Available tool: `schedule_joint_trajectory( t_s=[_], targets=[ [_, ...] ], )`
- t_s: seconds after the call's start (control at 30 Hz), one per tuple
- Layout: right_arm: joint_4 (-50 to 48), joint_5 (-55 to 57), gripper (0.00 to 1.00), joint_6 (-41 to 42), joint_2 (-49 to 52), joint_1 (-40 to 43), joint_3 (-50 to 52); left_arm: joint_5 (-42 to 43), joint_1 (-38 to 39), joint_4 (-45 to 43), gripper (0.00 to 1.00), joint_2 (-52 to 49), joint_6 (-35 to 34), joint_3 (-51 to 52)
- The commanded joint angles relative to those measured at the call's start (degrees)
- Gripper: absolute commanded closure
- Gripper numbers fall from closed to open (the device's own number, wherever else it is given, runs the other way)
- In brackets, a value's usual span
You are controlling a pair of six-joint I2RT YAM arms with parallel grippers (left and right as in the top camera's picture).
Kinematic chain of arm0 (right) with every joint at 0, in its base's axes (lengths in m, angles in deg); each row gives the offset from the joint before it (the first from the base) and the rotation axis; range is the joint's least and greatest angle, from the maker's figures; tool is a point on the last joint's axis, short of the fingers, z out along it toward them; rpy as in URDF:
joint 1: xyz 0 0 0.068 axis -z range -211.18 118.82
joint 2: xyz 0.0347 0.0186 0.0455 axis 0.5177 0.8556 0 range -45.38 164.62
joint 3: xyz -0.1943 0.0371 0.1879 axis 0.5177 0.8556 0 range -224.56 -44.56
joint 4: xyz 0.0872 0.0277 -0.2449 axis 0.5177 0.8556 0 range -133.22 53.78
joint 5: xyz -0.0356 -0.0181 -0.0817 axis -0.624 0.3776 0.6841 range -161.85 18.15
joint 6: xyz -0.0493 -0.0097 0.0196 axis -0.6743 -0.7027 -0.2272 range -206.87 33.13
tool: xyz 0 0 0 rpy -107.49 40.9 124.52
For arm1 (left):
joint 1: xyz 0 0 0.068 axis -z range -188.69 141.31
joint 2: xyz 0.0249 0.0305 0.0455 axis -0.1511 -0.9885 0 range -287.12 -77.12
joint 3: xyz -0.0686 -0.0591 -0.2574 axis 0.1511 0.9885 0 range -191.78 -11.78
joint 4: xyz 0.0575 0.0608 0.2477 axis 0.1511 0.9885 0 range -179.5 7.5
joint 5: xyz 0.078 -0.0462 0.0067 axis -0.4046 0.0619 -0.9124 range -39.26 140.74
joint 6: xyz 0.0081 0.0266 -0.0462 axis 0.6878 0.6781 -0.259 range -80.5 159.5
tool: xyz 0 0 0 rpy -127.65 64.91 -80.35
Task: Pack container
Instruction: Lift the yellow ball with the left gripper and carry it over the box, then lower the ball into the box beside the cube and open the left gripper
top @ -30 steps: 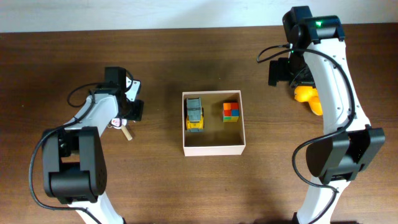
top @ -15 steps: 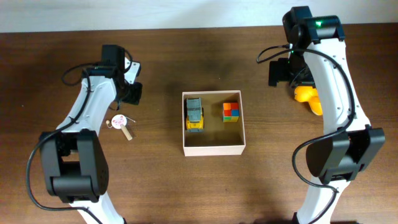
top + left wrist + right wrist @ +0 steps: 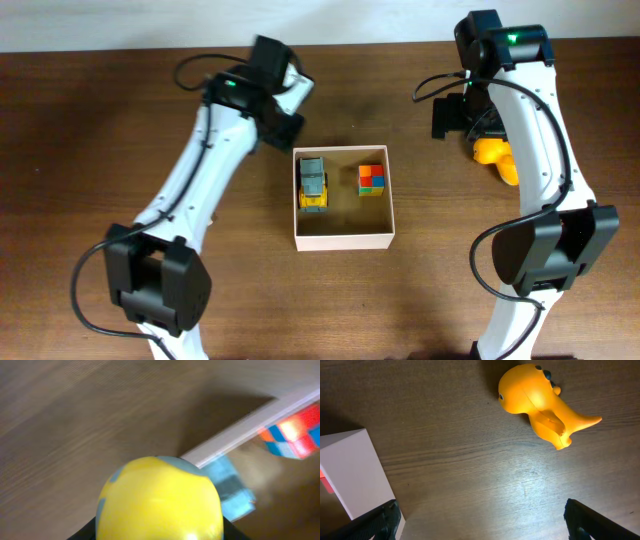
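At the middle of the dark wooden bench (image 3: 100, 120) sits the square, white-walled container (image 3: 345, 238). It holds a grey and yellow toy truck (image 3: 313, 184) on the left and a multicoloured cube (image 3: 371, 180) on the right. Just off its far left corner, my left pincer (image 3: 283, 122) grips a yellow and blue ball (image 3: 160, 505). My right pincer (image 3: 481, 519) is spread wide, empty, near an orange toy animal (image 3: 535, 400).
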Motion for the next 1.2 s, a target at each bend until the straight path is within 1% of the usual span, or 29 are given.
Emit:
schedule_joint_trajectory(
  t_s=[0.0, 0.13, 0.33, 0.6, 0.77, 0.83, 0.9, 1.0, 1.17],
  targets=[
    [-0.04, 0.74, 0.01, 0.24, -1.64, -0.09, -0.96, 0.24, 4.2, 0.87, 0.54, -0.46, 0.13, -0.9],
    [-0.02, 0.74, 0.01, 0.24, -1.64, -0.09, -0.96, 0.24, 8.35, 1.07, 0.54, -1.11, 0.11, 0.55],
    [0.0, 0.74, 0.01, 0.22, -1.64, -0.09, -0.96, 0.22, 11.54, 0.92, 0.54, -5.42, 0.13, 1.53],
    [0.22, 0.76, 0.01, 0.22, -1.64, -0.09, -0.96, 0.24, 12.28, -0.22, 0.54, -10.91, 0.11, 1.51],
    [0.24, 0.74, 0.01, 0.22, -1.64, -0.09, -0.96, 0.22, 12.28, -1.73, 0.53, -11.06, 0.13, 1.51],
    [0.26, 0.74, 0.01, 0.22, -1.64, -0.09, -0.96, 0.22, 12.31, -2.62, 0.39, -11.06, 0.11, 1.51],
    [0.26, 0.74, 0.01, 0.22, -1.64, -0.09, -0.96, 0.22, 12.31, -3.08, 0.35, -11.06, 0.11, 1.51],
    [0.26, 0.74, 0.01, 0.22, -1.64, -0.09, -0.96, 0.22, 12.28, -3.28, 0.23, -11.06, 0.11, 1.51],
    [0.31, 0.74, 0.02, 0.22, -1.64, -0.09, -0.96, 0.22, 12.28, -4.72, 0.21, -11.06, 0.11, 1.51]
  ],
)
